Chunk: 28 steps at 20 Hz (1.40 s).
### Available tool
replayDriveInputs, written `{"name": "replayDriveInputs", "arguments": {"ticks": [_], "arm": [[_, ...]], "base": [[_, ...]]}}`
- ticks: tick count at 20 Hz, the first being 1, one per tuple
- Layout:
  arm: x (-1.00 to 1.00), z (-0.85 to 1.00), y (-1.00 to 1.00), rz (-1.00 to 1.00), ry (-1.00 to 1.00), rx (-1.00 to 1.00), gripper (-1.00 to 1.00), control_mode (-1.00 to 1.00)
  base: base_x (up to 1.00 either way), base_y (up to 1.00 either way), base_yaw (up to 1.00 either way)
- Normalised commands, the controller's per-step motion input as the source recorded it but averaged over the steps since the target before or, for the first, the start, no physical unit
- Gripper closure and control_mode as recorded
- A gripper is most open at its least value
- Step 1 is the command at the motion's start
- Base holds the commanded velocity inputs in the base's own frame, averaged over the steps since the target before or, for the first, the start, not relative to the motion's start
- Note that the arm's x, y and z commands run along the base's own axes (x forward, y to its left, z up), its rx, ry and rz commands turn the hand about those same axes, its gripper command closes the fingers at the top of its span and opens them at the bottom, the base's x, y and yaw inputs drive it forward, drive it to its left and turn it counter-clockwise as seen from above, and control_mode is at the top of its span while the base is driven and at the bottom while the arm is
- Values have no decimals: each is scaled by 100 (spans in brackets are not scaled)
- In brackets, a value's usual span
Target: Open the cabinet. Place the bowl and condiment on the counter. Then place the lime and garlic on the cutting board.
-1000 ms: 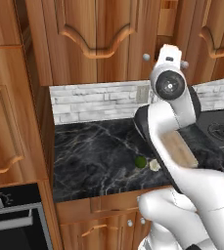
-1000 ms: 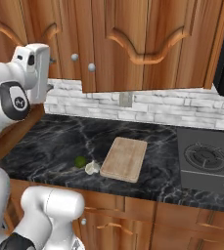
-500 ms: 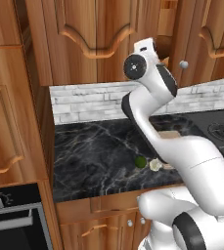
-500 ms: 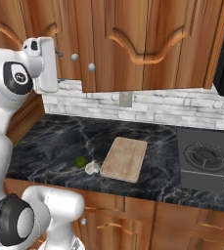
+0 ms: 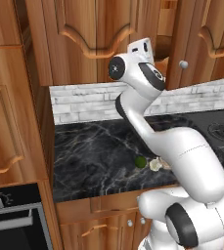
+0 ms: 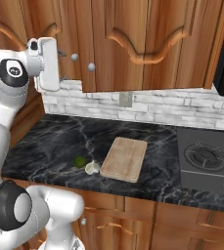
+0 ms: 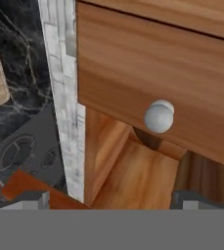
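My gripper (image 6: pixel 62 65) is raised in front of the upper cabinet (image 6: pixel 147 44), open, with nothing between its fingers. In the hand view the gripper (image 7: pixel 111 199) sits just below a round grey knob (image 7: pixel 158 117) on a cabinet door that stands ajar, and wooden cabinet interior (image 7: pixel 138 180) shows beneath it. Two knobs (image 6: pixel 75 57) sit side by side in the right base view. The lime (image 6: pixel 79 161) and garlic (image 6: pixel 91 168) lie on the black counter (image 6: pixel 50 146), just left of the wooden cutting board (image 6: pixel 124 158). The bowl is partly in view inside the cabinet; the condiment is out of view.
A gas stove (image 6: pixel 206 158) sits to the right of the cutting board. A white brick backsplash (image 6: pixel 157 110) runs behind the counter. A tall wooden cabinet side (image 5: pixel 15 122) and an oven (image 5: pixel 11 219) stand at the left end.
The arm has swung the hand up and closer to the cabinet doors, near the knobs. The gripper stayed open; lime, garlic and board have not moved.
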Motion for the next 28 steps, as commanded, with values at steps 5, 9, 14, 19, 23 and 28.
{"name": "replayDriveInputs", "arguments": {"ticks": [5, 9, 14, 19, 23, 28], "arm": [[4, 0, -34, -6, -2, 0, -100, -100], [50, -6, -10, -2, 0, 0, -100, -100], [34, 0, -24, -2, 0, 0, -100, -100], [2, -1, -68, -2, -1, 0, -100, -100], [-32, 0, -78, 0, -13, 0, -100, -100], [-99, 0, -85, 0, -14, 0, -100, -100]], "base": [[0, 0, 0], [0, 0, 0], [0, 0, 0], [0, 0, 0], [0, 0, 0], [0, 0, 0]]}}
